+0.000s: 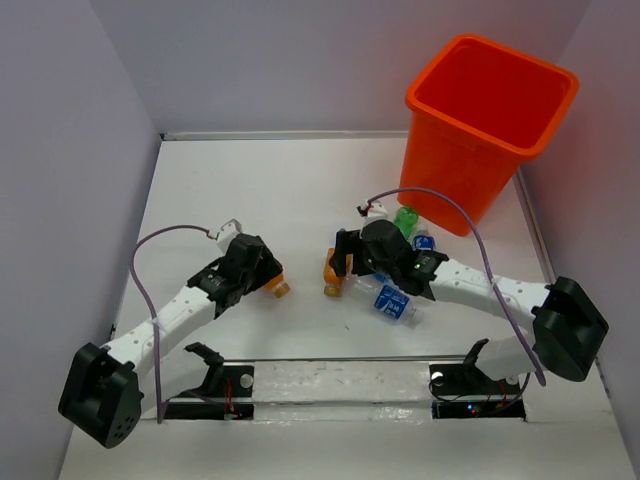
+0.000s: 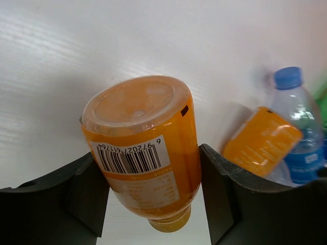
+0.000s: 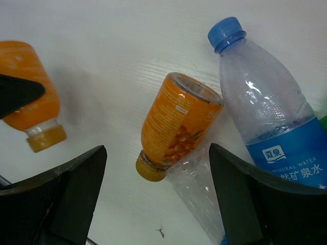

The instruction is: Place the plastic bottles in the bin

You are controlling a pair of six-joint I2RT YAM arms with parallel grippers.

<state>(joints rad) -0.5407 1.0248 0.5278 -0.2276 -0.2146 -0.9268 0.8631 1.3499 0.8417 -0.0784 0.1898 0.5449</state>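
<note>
Between the dark fingers (image 2: 76, 199) of the left gripper (image 2: 148, 153) an orange bottle (image 2: 145, 122) is seen, both of its flanks pressed by the pads: clamped. Clear flat base, barcode on an orange label, orange cap. Base is turned toward the wrist, cap away from it; from above, the cap is seen poking out to the right and toward the near edge.

Right gripper (image 3: 157, 150): fingers (image 3: 255, 199) spread wide, nothing touched. A second orange bottle (image 3: 176, 127) is framed between them, lying on its side, base up-right and cap down-left in the wrist view. Just beside it, on the right, a blue-labelled bottle (image 3: 265, 112) is laid, clear body, blue cap pointing away from the wrist. A crumpled clear bottle (image 3: 196, 194) is partly tucked under the orange one. Whether these bottles touch cannot be told.

From above, a green bottle (image 1: 406, 220) is noted behind the right wrist, near the foot of the bin (image 1: 450, 170). Bright orange bin, square rim, tapered sides, set in the far right corner of the table (image 1: 300, 180), mouth open upward. Pale walls (image 1: 70, 150) close the table on the left, far and right sides. Bare white surface is seen left of and beyond the bottle cluster, and between the two grippers.
</note>
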